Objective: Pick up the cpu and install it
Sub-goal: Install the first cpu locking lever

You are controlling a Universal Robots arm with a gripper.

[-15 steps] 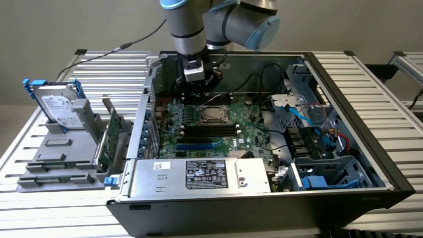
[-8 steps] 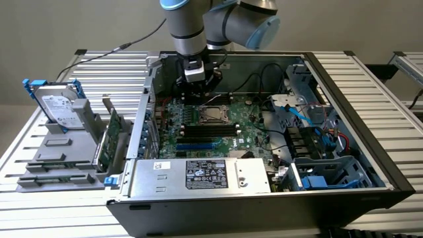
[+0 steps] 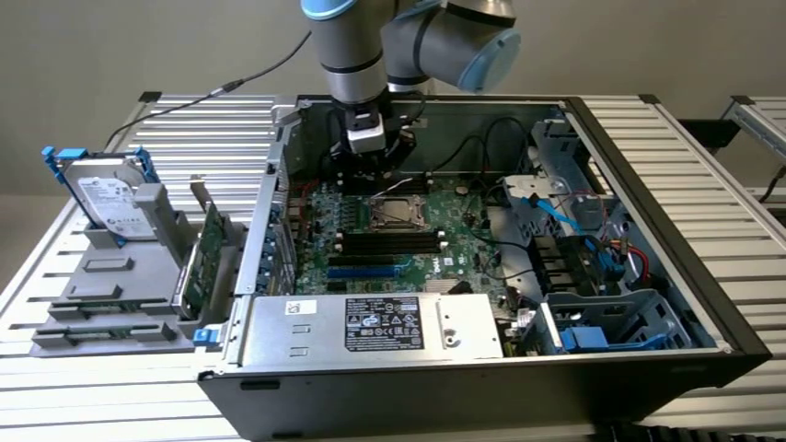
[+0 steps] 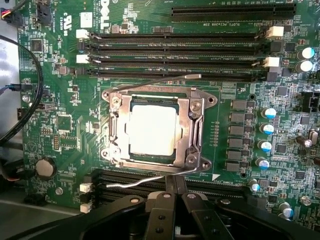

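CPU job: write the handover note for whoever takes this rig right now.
Gripper: fingers shut, holding nothing, hovering inside the open computer case at the socket's edge.
CPU: lies flat in the motherboard socket frame, silver top up.
Done: the CPU is placed in the socket.
Left: the socket lever appears unlatched; confirm the seating and lock it.
Hard drive stands outside the case, on the exterior view's left.
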